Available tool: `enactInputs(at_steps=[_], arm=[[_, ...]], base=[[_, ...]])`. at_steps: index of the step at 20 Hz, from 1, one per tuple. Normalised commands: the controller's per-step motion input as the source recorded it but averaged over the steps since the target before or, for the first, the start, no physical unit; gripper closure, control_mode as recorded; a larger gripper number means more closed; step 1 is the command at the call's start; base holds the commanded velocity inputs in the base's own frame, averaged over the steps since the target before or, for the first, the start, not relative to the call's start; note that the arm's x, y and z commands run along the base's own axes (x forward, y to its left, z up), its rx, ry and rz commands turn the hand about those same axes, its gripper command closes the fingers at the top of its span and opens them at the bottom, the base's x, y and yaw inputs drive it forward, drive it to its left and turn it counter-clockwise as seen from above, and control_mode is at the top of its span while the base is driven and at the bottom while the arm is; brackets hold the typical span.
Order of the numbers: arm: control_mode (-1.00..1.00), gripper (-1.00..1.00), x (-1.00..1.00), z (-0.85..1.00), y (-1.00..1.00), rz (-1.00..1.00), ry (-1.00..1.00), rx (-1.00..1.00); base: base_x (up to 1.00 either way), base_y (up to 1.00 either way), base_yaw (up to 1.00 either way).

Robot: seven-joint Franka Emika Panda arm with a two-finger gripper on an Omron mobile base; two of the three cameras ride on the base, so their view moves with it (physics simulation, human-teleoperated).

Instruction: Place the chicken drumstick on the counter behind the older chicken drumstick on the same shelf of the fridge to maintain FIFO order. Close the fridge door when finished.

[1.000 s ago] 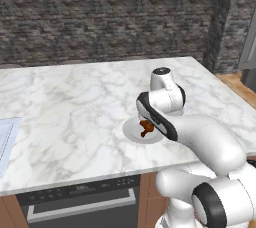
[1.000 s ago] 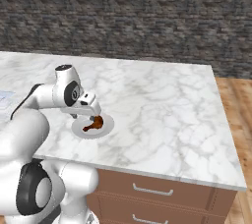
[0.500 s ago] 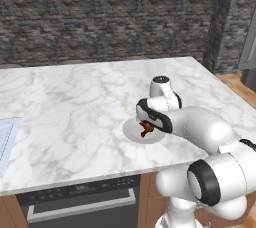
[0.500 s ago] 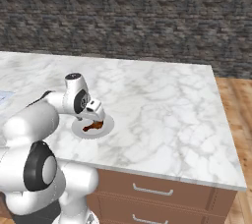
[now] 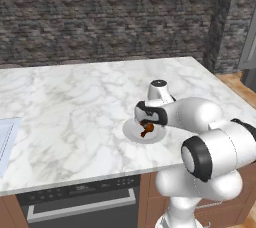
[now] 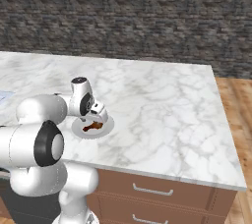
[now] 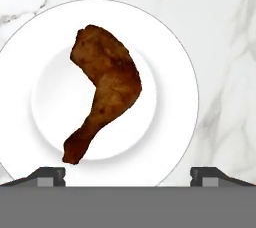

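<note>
The jaws (image 7: 128, 174) are held wide apart, and nothing is gripped between them. They are hung just above the chicken drumstick (image 7: 103, 90), pointing straight down at it. The dark red-brown drumstick is seen lying right below the jaws, bent in the middle, with its thin bone end nearest to them. It is rested on a round white plate (image 7: 180, 72). The plate is set on the white marble worktop (image 5: 75, 102), near its front edge.

The task is judged to be only at its start. The drumstick has not been picked up yet. It is yet to be grabbed, carried to the fridge, and put behind the older drumstick on the same shelf. Then the fridge door must be shut.
</note>
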Motion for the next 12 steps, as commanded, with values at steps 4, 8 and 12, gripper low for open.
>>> enactInputs(at_steps=[4, 8, 12], arm=[[-1.0, -1.0, 0.27, -0.26, 0.0, 0.0, 0.0, 0.0], [-1.0, -1.0, 0.26, -0.26, 0.0, 0.0, 0.0, 0.0], [-1.0, -1.0, 0.33, -0.23, 0.0, 0.0, 0.0, 0.0]], base=[[0.0, 0.0, 0.0], [0.0, 0.0, 0.0], [0.0, 0.0, 0.0]])
